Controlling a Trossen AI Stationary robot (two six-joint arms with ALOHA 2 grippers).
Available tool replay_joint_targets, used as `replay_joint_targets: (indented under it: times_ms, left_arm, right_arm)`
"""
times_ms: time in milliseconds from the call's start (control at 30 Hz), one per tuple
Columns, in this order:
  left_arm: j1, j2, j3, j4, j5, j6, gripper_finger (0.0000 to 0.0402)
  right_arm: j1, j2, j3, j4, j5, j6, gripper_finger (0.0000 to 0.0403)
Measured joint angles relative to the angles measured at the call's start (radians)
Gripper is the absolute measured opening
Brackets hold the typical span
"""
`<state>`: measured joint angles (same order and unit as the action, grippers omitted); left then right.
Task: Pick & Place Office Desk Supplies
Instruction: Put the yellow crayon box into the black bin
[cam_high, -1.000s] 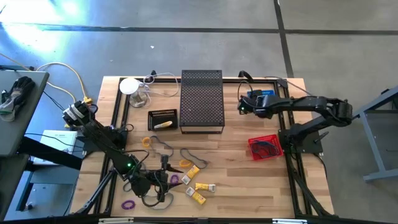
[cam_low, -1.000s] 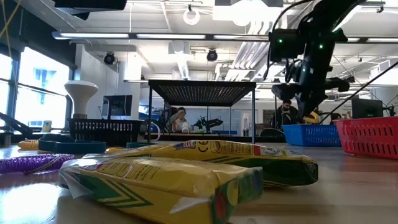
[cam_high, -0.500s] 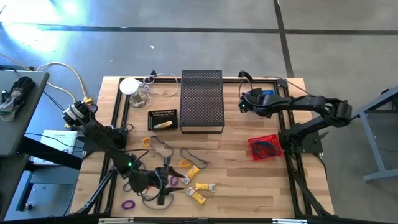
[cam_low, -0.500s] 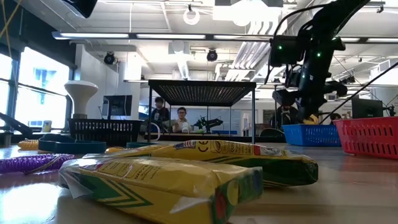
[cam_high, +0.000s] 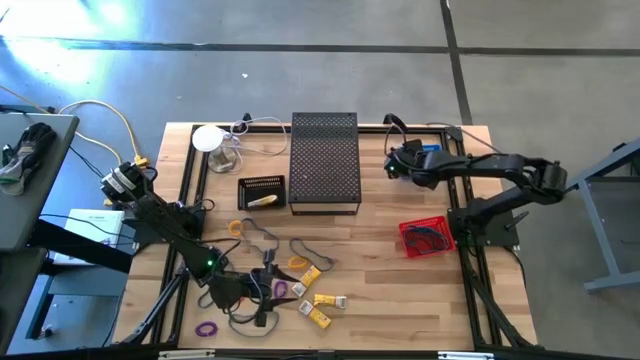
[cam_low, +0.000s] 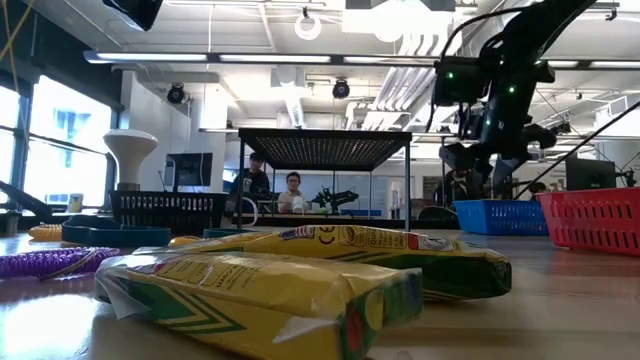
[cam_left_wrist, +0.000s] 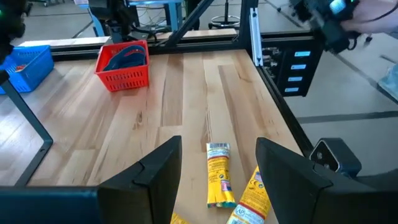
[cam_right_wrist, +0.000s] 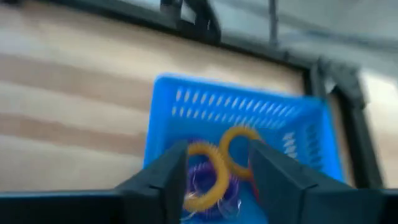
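Observation:
My right gripper (cam_right_wrist: 217, 155) stands open above the blue basket (cam_right_wrist: 249, 106) at the table's far right (cam_high: 420, 152). In the basket lie yellow coil rings (cam_right_wrist: 239, 149) and a purple one (cam_right_wrist: 198, 182). Whether the nearer yellow ring (cam_right_wrist: 208, 186) touches the fingers I cannot tell. My left gripper (cam_left_wrist: 217, 146) hovers open over the near left of the table (cam_high: 268, 290), nothing between its fingers. Beyond it yellow packets (cam_left_wrist: 217, 174) lie flat on the wood. Dark rubber bands (cam_high: 262, 238), a yellow ring (cam_high: 235, 228) and a purple loop (cam_high: 205, 328) lie loose nearby.
A black mesh box (cam_high: 325, 160) stands at the far middle, with a small black basket (cam_high: 262, 190) to its left. A red basket (cam_high: 425, 237) holding dark bands sits at the right. A white lamp-like object (cam_high: 210, 138) is at the far left. People show behind the table.
In the low view a yellow ring showed just under my right gripper above the blue basket; it no longer shows there. My left gripper has rolled a little in place.

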<state>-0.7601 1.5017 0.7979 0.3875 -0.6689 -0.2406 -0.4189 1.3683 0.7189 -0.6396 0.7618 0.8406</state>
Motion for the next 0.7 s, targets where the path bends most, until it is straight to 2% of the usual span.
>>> replay_joint_targets:
  times_ms: [100, 200, 433, 600, 700]
  left_arm:
    - [-0.011, 0.0, 0.0, -0.015, -0.002, -0.018, 0.0198]
    - [-0.026, -0.004, 0.0, -0.046, -0.002, -0.024, 0.0198]
    - [0.001, -0.057, 0.0, -0.306, 0.023, -0.095, 0.0198]
    - [0.06, -0.085, -0.001, -0.502, 0.212, -0.145, 0.0198]
    - [0.097, -0.077, -0.001, -0.488, 0.288, -0.121, 0.0198]
  right_arm:
    - [0.065, -0.023, 0.003, -0.001, 0.116, -0.012, 0.0198]
    - [0.144, -0.074, 0.025, 0.002, 0.171, -0.066, 0.0222]
    - [0.438, -0.205, 0.033, 0.136, 0.174, -0.112, 0.0244]
    - [0.68, -0.226, 0.033, 0.268, 0.199, -0.181, 0.0243]
    - [0.806, -0.202, 0.032, 0.414, 0.261, -0.26, 0.0244]
